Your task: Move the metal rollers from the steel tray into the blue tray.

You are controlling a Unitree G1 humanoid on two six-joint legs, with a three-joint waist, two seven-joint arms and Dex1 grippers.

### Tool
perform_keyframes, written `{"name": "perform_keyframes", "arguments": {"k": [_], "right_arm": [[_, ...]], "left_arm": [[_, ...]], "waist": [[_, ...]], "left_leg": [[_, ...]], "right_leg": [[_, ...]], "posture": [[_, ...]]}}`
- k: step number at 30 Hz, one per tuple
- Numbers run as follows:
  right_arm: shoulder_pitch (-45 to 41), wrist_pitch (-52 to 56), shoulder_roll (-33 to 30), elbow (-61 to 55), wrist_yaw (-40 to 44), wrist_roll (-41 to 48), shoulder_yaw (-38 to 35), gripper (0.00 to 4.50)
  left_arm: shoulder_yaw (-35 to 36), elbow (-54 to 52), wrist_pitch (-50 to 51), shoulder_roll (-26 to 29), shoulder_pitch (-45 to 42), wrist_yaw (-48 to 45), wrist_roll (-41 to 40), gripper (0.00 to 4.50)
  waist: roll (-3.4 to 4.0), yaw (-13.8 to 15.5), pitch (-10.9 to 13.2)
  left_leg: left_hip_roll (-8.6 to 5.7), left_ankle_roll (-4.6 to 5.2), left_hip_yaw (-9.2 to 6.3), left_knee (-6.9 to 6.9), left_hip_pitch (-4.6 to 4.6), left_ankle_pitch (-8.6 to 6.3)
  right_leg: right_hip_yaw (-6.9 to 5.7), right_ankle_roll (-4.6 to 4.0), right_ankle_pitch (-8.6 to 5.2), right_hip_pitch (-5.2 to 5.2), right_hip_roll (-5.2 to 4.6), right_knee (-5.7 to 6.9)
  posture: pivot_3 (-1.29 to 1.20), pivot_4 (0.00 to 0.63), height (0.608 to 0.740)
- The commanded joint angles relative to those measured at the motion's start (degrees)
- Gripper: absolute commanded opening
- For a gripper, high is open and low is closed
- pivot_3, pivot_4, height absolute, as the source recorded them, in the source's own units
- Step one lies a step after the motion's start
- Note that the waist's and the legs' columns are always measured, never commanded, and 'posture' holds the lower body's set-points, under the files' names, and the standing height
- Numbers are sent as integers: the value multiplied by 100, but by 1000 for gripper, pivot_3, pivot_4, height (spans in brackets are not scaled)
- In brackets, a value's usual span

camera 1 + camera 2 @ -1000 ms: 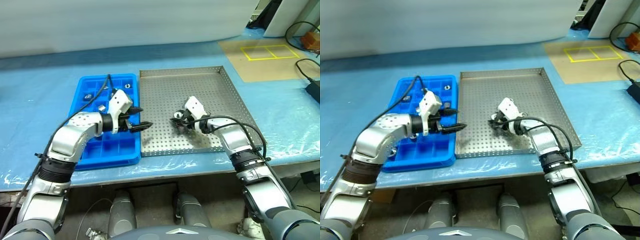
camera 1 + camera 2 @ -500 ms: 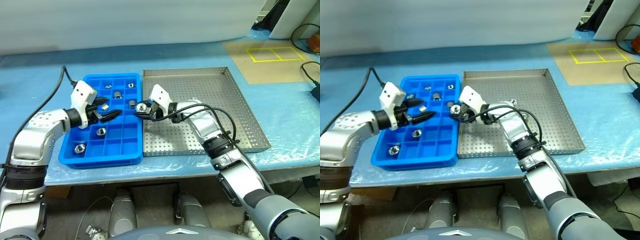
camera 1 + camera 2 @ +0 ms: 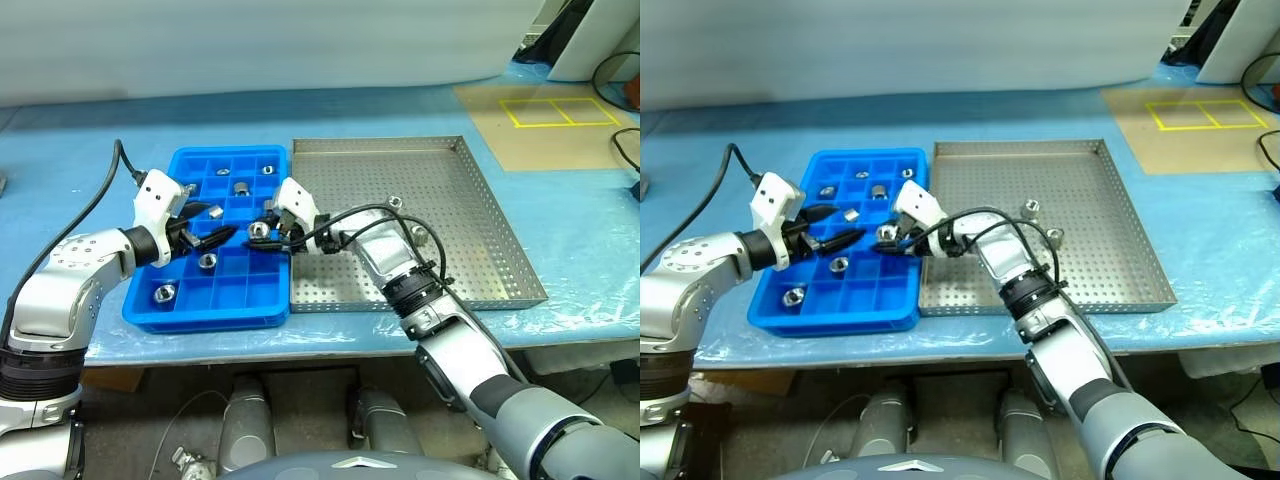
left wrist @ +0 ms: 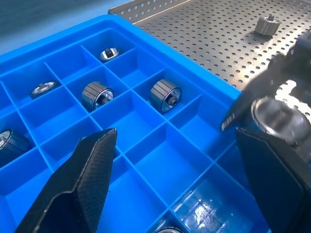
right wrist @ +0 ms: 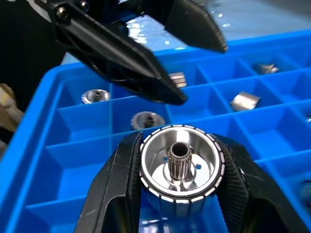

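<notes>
The blue tray [image 3: 245,305] lies left of the steel tray [image 3: 470,215], and several metal rollers [image 4: 165,94] sit in its compartments. My right gripper [image 3: 264,233] reaches left over the blue tray's right columns, shut on a roller [image 5: 179,167] with its open face towards the wrist camera. My left gripper [image 3: 218,238] hovers open and empty over the middle of the blue tray, its fingers [image 4: 87,179] pointing at the right gripper from close by. Two rollers [image 3: 1031,209] lie loose on the steel tray's perforated floor.
Both trays rest on a table under a blue plastic sheet [image 3: 90,160]. A tan mat with yellow tape squares [image 3: 545,110] lies at the far right. A black cable [image 3: 100,200] loops from my left wrist over the table's left side.
My right gripper has carried the roller left, from the middle of the steel tray to above the blue tray. My left gripper drew back to the left. The camera also shifted.
</notes>
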Motion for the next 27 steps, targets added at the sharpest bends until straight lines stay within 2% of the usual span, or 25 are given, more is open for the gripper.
{"name": "perform_keyframes", "arguments": {"k": [1,8,9,12,20,25,27], "right_arm": [[17,279,22,-286,166,311,-160,1674],[116,149,-64,-305,133,235,-112,1674],[128,147,-79,-317,135,231,-105,2403],[109,146,-144,-266,-133,72,-109,3372],[125,173,-712,-651,-417,195,-534,3372],[260,383,-1575,-1142,-349,340,-1010,3372],[531,840,-2105,-1668,-300,632,-1480,3372]], "left_arm": [[70,-167,-15,53,-101,34,-56,4065],[-33,-120,-33,3,-134,18,-45,4065],[-52,-101,-43,-5,-148,20,-36,4065],[-144,-14,-90,-44,-232,5,-6,4065],[-450,293,-307,-212,-511,-169,42,4065],[-760,541,-482,-453,-747,-319,103,4065],[-994,760,-619,-646,-913,-413,176,4065]], "waist": [[0,8,0],[0,14,0],[0,17,0],[0,17,0],[-1,48,0],[-1,67,-1],[-1,77,-1]], "left_leg": [[0,0,0,0,0,0],[0,-3,-2,-1,1,2],[0,-3,-1,-1,1,2],[0,-4,-1,-1,1,3],[-3,-9,-1,-1,2,6],[-5,-28,0,0,1,18],[-5,-28,1,0,3,18]], "right_leg": [[0,0,0,0,0,0],[-1,0,0,0,0,1],[-1,0,0,0,0,1],[-1,0,0,0,0,1],[0,0,0,2,-1,3],[1,0,0,3,-1,1],[5,1,0,3,1,1]], "posture": [[123,150,740],[101,150,740],[98,150,740],[84,150,740],[20,150,740],[-52,150,740],[-78,150,740]]}}
